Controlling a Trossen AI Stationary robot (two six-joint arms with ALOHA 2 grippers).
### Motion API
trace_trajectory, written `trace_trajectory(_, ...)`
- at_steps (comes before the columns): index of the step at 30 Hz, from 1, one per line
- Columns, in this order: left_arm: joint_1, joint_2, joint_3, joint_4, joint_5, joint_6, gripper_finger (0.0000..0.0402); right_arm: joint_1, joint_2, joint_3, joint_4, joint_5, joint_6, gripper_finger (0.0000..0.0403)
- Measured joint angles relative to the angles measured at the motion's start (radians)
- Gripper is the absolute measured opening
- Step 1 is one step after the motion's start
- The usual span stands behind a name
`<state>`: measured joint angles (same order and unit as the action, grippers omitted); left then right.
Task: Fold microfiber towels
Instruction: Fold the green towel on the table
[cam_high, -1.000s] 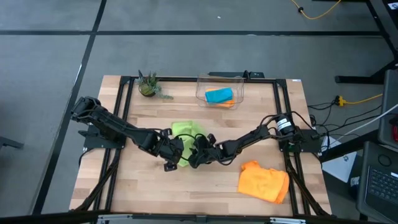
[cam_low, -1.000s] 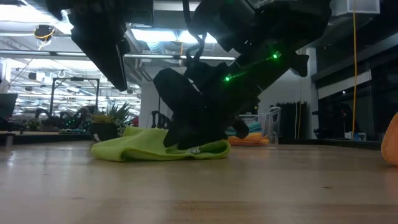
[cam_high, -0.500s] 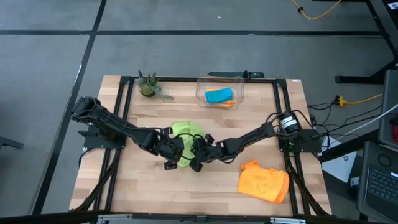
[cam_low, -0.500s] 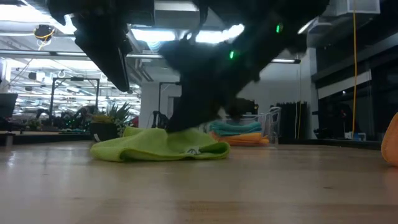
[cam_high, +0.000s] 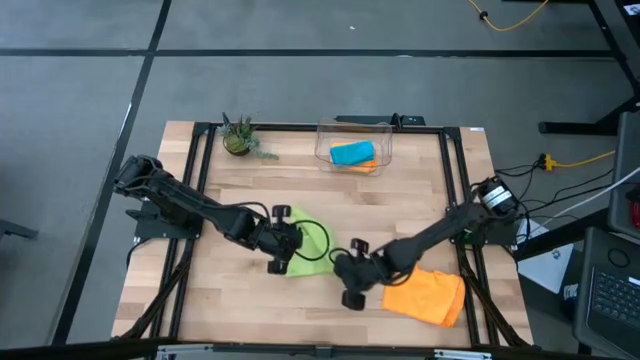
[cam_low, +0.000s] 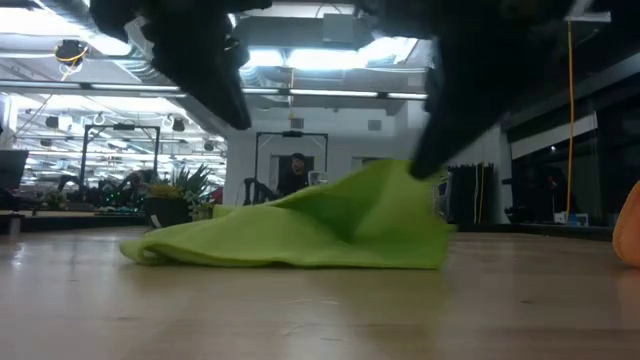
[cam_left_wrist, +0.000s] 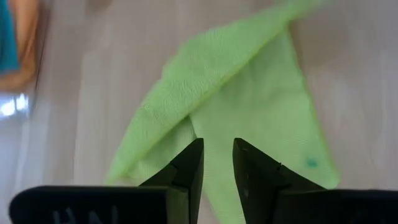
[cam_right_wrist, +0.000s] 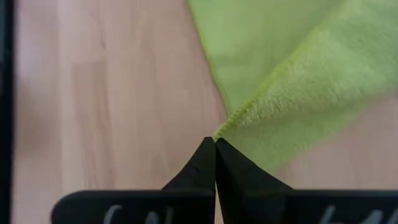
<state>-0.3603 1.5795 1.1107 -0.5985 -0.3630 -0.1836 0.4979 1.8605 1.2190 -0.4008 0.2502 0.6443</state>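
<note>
The lime green microfiber towel (cam_high: 322, 258) (cam_low: 300, 235) lies mid-table, its left part on the wood and its right end raised. My right gripper (cam_high: 338, 265) (cam_right_wrist: 215, 144) is shut on that raised end. My left gripper (cam_high: 285, 250) (cam_left_wrist: 217, 149) hangs open above the towel's left part, clear of it in the low view. An orange towel (cam_high: 425, 295) lies crumpled near the front right. A teal towel (cam_high: 352, 152) lies on another orange one inside the clear bin. My right gripper pinches a corner of the green towel (cam_right_wrist: 231, 127) between its two fingertips, coming down at a slant from the table's near right. That end (cam_low: 395, 175) is lifted clear, and the cloth slopes from it down to the part lying on the table.
The clear bin (cam_high: 322, 140) stands at the far edge, a small potted plant (cam_high: 238, 140) to its left. The crumpled orange towel sits just right of my right gripper. Bare wood shows at the near left.
My right gripper has shut on the green towel and gone up and toward the table's near right corner. It has drawn that end of the towel up and out, so the bunched cloth is now spread longer. The towel's left part has stayed on the table.
</note>
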Motion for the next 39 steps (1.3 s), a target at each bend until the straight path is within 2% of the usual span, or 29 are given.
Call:
trace_trajectory(3,0.002,0.018,0.0,0.013,0.001,0.09,0.008,0.025,0.004,-0.001,-0.03,0.027,0.053,0.0001)
trace_trajectory(8,0.063,0.05,-0.001,-0.003,-0.047,0.109,0.0085,0.051,0.004,-0.001,-0.046,0.045,0.085,0.0001)
trace_trajectory(16,0.181,0.114,0.0,-0.158,-0.04,0.135,0.0149,0.069,0.005,-0.001,-0.048,0.07,0.088,0.0)
trace_trajectory(21,0.208,0.161,0.0,-0.155,-0.066,0.187,0.0176,0.069,0.005,-0.001,-0.048,0.071,0.088,0.0)
trace_trajectory(25,0.226,0.211,0.0,-0.13,-0.076,0.225,0.018,0.069,0.005,-0.001,-0.048,0.071,0.088,0.0)
trace_trajectory(32,0.247,0.257,0.0,-0.069,-0.179,0.242,0.018,0.069,0.006,-0.001,-0.047,0.072,0.088,0.0)
trace_trajectory(39,0.244,0.253,0.0,-0.06,-0.137,0.273,0.0176,0.069,0.006,-0.001,-0.052,0.072,0.086,0.0)
